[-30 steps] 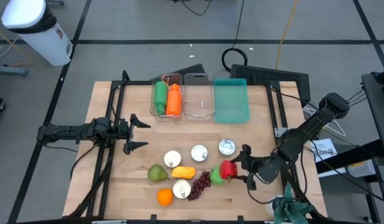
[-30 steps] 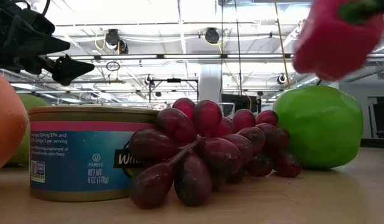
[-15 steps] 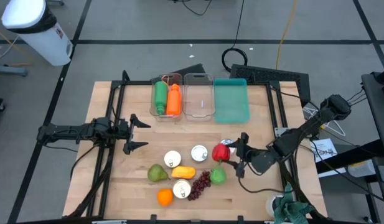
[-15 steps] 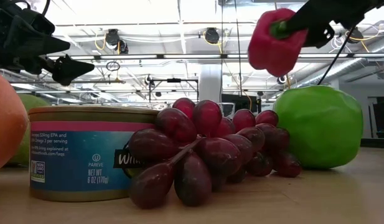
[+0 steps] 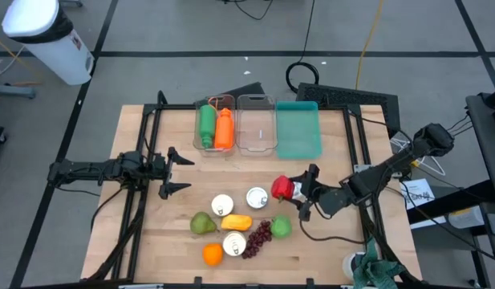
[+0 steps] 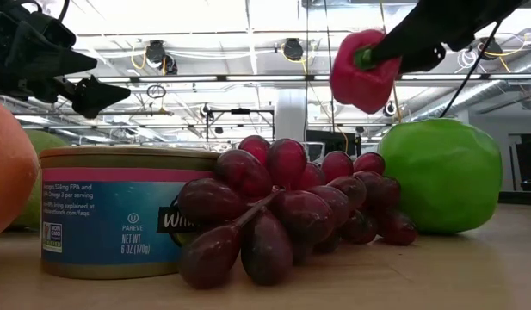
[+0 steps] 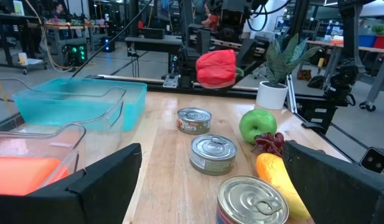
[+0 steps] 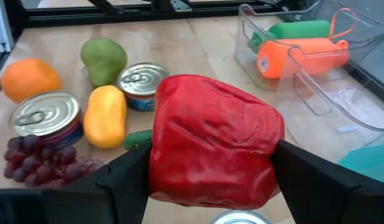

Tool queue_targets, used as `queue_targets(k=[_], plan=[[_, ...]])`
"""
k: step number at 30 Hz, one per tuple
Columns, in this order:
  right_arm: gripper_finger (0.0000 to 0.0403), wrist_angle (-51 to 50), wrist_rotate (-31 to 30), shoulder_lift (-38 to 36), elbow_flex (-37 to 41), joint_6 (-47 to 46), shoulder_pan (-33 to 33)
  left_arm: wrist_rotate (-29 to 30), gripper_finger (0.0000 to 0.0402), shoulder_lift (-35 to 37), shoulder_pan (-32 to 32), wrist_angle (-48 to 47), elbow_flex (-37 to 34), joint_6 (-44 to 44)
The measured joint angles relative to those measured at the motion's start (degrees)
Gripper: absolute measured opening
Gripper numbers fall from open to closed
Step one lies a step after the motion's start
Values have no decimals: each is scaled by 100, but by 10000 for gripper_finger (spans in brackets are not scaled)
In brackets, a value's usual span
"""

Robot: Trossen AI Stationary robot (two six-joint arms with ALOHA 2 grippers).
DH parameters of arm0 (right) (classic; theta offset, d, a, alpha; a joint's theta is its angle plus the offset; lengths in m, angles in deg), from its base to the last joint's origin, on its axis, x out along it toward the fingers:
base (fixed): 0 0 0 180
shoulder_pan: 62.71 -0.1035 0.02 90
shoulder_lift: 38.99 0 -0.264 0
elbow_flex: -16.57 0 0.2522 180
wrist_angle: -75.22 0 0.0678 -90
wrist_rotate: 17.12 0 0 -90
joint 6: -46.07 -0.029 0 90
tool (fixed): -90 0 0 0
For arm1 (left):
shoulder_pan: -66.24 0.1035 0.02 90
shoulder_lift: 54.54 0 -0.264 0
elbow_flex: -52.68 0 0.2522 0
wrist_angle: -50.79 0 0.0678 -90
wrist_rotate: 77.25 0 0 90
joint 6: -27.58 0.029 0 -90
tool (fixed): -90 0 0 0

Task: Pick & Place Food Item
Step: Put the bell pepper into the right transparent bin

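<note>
Right gripper (image 5: 298,195): fingers clamped on a glossy, lumpy red pepper (image 5: 282,189), held aloft right of centre in the high view, above the round metal tins (image 5: 256,197). Left gripper (image 5: 170,168): fingers spread apart, mid-left. Clear plastic bin (image 5: 214,124), upper centre: holds one green bottle (image 5: 206,122) and one orange bottle (image 5: 224,128). Neighbouring clear bin (image 5: 257,124). Teal tray (image 5: 298,130). Smooth green apple (image 5: 281,227) beside a knobbly grape cluster (image 5: 257,238).

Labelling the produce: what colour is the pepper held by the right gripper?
Red, with a green stem. The pepper shows best in the right wrist view.
</note>
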Motion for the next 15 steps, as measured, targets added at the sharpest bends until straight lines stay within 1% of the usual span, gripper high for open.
queue_targets(k=[7, 11, 15], plan=[[288, 1, 2, 0, 0, 94, 278, 0, 399, 0, 0, -1, 0, -1], [288, 119, 7, 0, 0, 455, 584, 0, 399, -1, 0, -1, 0, -1], [288, 342, 71, 0, 0, 866, 1027, 0, 399, 0, 0, -1, 1, 1]])
